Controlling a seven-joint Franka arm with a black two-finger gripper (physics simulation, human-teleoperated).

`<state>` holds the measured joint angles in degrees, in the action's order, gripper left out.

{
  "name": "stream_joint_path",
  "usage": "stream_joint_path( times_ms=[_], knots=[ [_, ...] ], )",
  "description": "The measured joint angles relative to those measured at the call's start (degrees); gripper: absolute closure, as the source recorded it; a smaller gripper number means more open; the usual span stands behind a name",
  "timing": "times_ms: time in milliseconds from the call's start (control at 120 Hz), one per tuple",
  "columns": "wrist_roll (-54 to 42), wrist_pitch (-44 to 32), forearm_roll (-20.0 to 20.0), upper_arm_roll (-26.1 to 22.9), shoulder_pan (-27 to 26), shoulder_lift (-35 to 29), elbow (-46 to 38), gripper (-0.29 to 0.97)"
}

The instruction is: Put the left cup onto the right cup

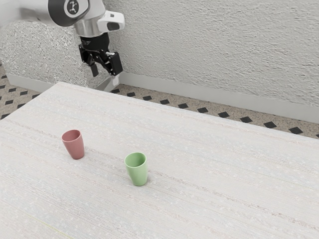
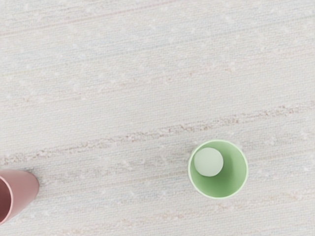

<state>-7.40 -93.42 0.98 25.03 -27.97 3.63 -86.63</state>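
Observation:
A pink cup (image 1: 74, 144) stands upright on the pale table (image 1: 209, 149), toward the exterior view's left. A green cup (image 1: 136, 169) stands upright a short way to its right and nearer the table's front. My gripper (image 1: 105, 70) hangs high above the table's far left corner, well apart from both cups, with its fingers open and nothing between them. Looking down from the hand, the green cup (image 2: 218, 168) shows its open mouth and round bottom, and the pink cup (image 2: 15, 193) lies to one side of it.
A rough grey wall (image 1: 224, 45) rises behind the table, with a tiled floor strip (image 1: 239, 117) between them. The table top stretches wide to the exterior view's right of the cups.

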Motion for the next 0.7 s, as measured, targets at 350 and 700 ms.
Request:
stream_joint_path(
  times_ms=[350, 700],
  knots=[
    [-0.22, -4.45, 0.14, -0.43, -0.85, -1.61, -6.65, 0.02],
    [-0.26, -6.14, 2.17, -0.24, -0.57, -2.60, -8.59, 0.02]
  ],
)
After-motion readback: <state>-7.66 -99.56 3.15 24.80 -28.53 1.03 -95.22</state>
